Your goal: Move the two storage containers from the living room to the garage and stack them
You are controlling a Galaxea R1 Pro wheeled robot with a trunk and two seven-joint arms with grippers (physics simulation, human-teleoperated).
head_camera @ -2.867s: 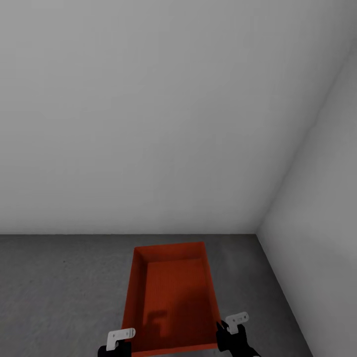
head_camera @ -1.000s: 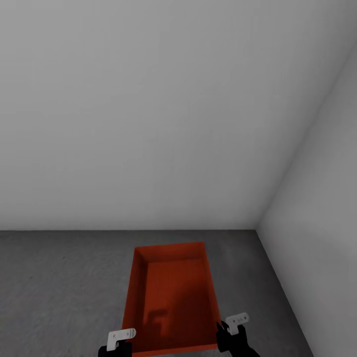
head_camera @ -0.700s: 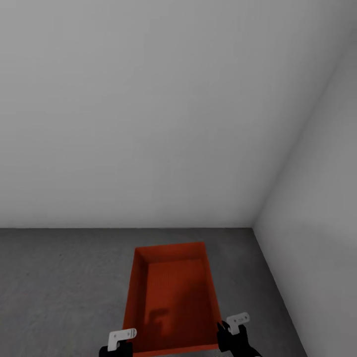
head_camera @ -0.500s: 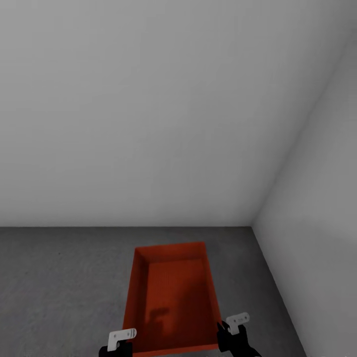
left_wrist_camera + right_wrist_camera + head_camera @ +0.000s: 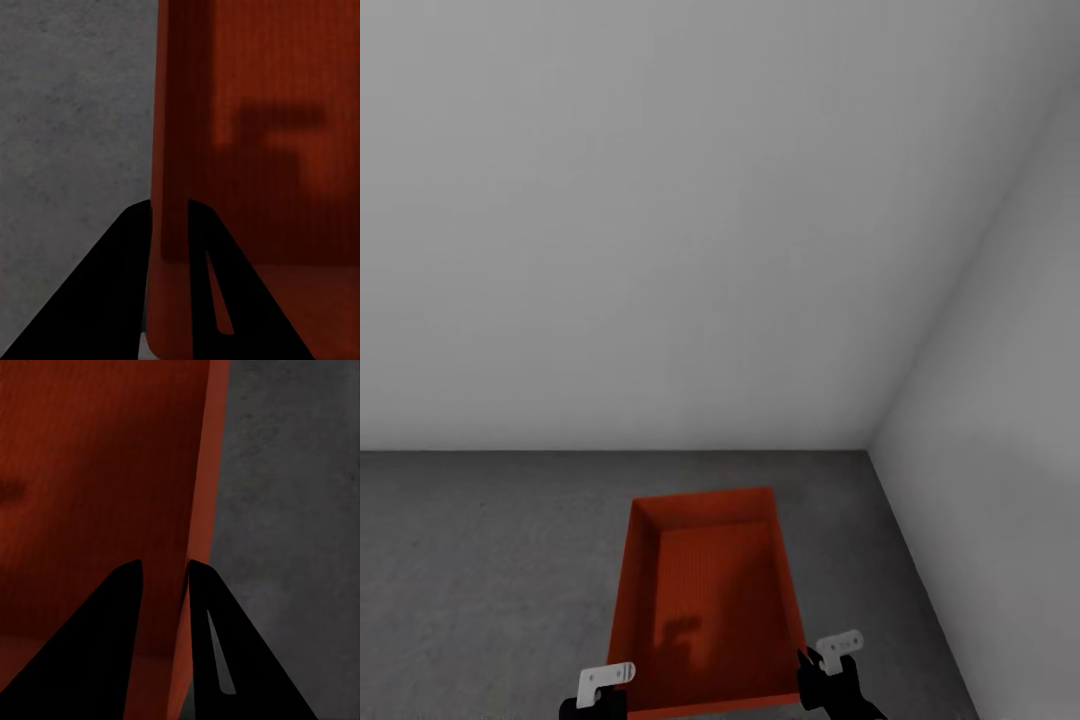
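At six o'clock in the head view, the left gripper (image 5: 603, 690) and right gripper (image 5: 830, 662) hold the near corners of one orange-red storage container (image 5: 705, 600), carried lengthwise toward twelve o'clock above the dark grey floor (image 5: 480, 560). The wrist views add what the head view hides: the left gripper (image 5: 169, 217) pinches the bin's thin side wall (image 5: 169, 150) between its narrow dark fingers, and the right gripper (image 5: 163, 574) clamps the opposite wall (image 5: 201, 495) likewise. Bare concrete lies open at nine o'clock; pale grey walls (image 5: 660, 220) meet in a corner near two o'clock, hemming the right
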